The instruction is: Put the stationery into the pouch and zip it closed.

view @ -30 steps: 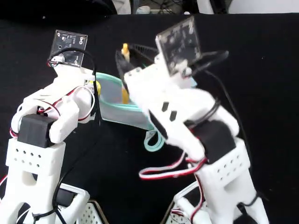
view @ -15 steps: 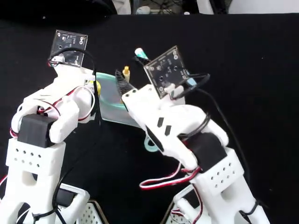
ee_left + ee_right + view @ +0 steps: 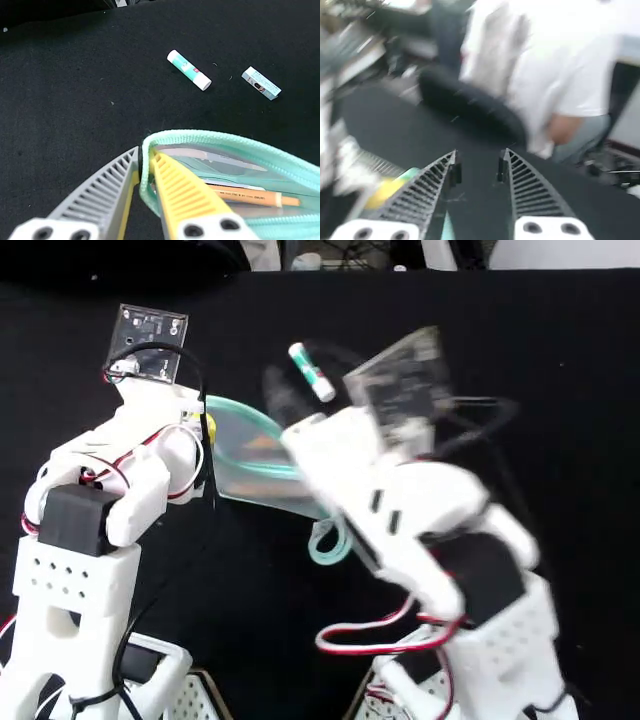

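From above, we see the pouch (image 3: 250, 465), mint green with clear sides, lying open on the black table (image 3: 560, 390). The left gripper (image 3: 206, 428) sits at the pouch's left end, right against its rim. A glue stick (image 3: 312, 372) lies on the table just beyond the pouch, apart from it. The right arm (image 3: 420, 510) hangs over the pouch's right end and hides that end from us. A mint loop (image 3: 328, 540) lies at the pouch's near edge.

In the left wrist view, the left gripper (image 3: 144, 152) has its grey and yellow fingers pressed together on the rim of the pouch (image 3: 225, 142), with the fabric pinched between them. A pencil (image 3: 250, 196) lies inside the pouch. Beyond the pouch's mouth, the glue stick (image 3: 188, 70) and a small blue box (image 3: 261, 83) lie on the table, clear of the pouch and of each other.

In the right wrist view, the right gripper (image 3: 477, 167) has its fingers apart with nothing between them
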Controlling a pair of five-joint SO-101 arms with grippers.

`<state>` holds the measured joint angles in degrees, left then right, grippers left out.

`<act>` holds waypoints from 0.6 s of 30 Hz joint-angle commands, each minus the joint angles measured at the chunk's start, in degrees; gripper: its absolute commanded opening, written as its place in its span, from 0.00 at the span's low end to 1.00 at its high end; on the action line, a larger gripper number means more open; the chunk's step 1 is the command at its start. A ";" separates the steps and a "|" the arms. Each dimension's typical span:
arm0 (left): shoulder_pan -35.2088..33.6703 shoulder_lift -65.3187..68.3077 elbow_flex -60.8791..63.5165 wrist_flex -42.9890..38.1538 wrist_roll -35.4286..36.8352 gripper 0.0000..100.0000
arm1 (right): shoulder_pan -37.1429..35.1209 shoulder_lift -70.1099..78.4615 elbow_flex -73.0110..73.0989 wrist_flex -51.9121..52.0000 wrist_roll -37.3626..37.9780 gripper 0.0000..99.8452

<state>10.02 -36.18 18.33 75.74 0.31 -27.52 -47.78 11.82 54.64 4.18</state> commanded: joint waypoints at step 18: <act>-11.21 5.01 -2.68 8.18 -1.67 0.03 | 28.75 47.52 -15.52 0.00 -3.52 0.14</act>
<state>0.00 -35.91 16.13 78.64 -0.40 0.70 -7.25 3.47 56.84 3.74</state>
